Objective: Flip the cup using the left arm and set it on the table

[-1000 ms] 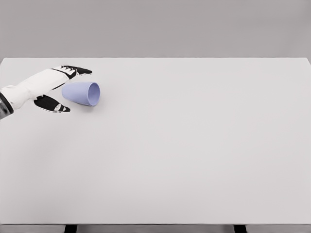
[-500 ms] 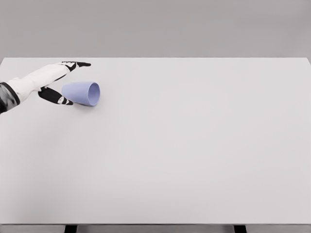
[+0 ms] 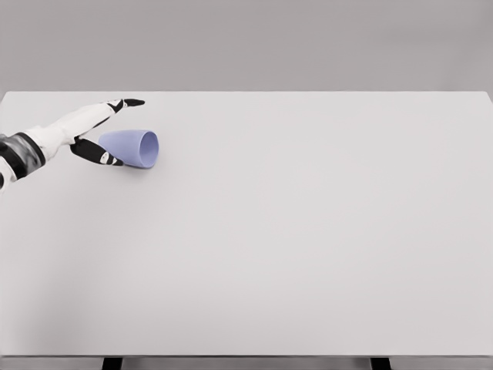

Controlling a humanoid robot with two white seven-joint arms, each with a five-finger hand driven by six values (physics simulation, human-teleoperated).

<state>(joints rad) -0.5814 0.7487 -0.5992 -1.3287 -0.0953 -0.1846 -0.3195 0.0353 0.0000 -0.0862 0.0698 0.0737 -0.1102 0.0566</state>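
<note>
Lavender cup (image 3: 131,147) lying on its side at the far left of the white counter (image 3: 308,231), open mouth facing right. Left robot hand (image 3: 96,131) enters from the left edge and brackets the cup's closed base: fingers (image 3: 123,103) extended wide above and beyond it, thumb (image 3: 98,153) at the near side, apparently touching. The cup is not gripped.
</note>
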